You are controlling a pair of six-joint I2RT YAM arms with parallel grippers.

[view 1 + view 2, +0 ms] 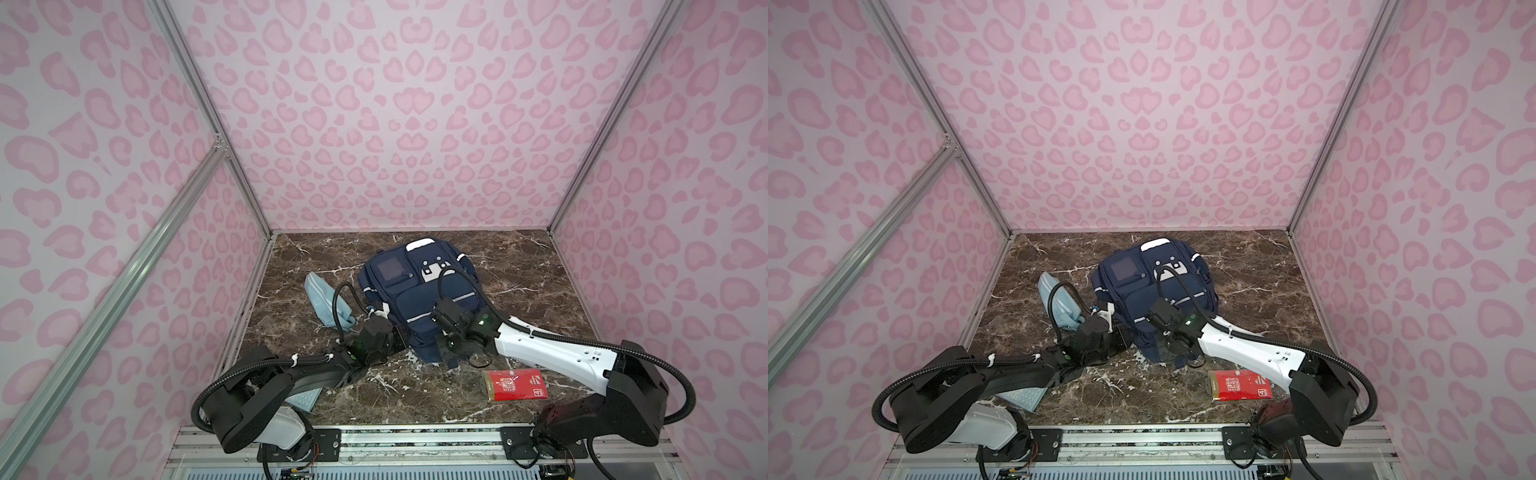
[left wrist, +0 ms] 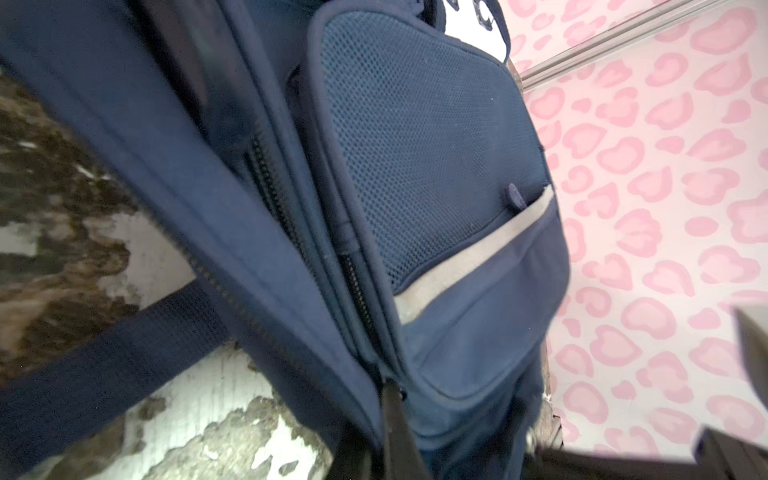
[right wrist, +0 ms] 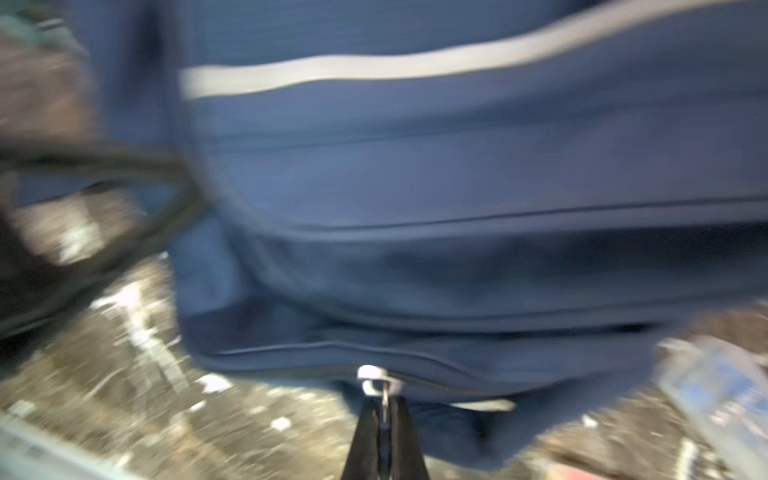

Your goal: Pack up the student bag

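**Student bag.** The student bag (image 1: 419, 299) lies flat, front panel up, on the marble desk (image 1: 532, 282). It sits mid-width and toward the back. Its far end is near the back wall but apart from it, and its near end points at the arm bases.

**Left tool.** The left tool (image 2: 390, 409) is closed. Its tips meet on the zip line along the bag's left side and pinch the seam. In both top views it sits at the bag's near-left corner (image 1: 405, 338).

**Right tool.** The right tool (image 3: 384, 419) is closed on the silver zip pull (image 3: 376, 380) at the bag's near edge. That view is blurred.

**Edges.**
- A light-blue pouch (image 1: 322, 297) lies just left of the bag and close to the desk's left edge. The left arm's cable arches over it.
- A red packet (image 1: 515, 384) lies flat near the front-right, partly under the right forearm.
- A pale gridded item (image 1: 305, 401) shows beneath the left arm at the front-left edge.

**Open room.**
- Bare marble runs from the bag's right side to the right wall.
- A strip of bare marble shows between the two arms, ahead of the front rail.
- On the left, only a narrow gap separates the pouch from the bag.
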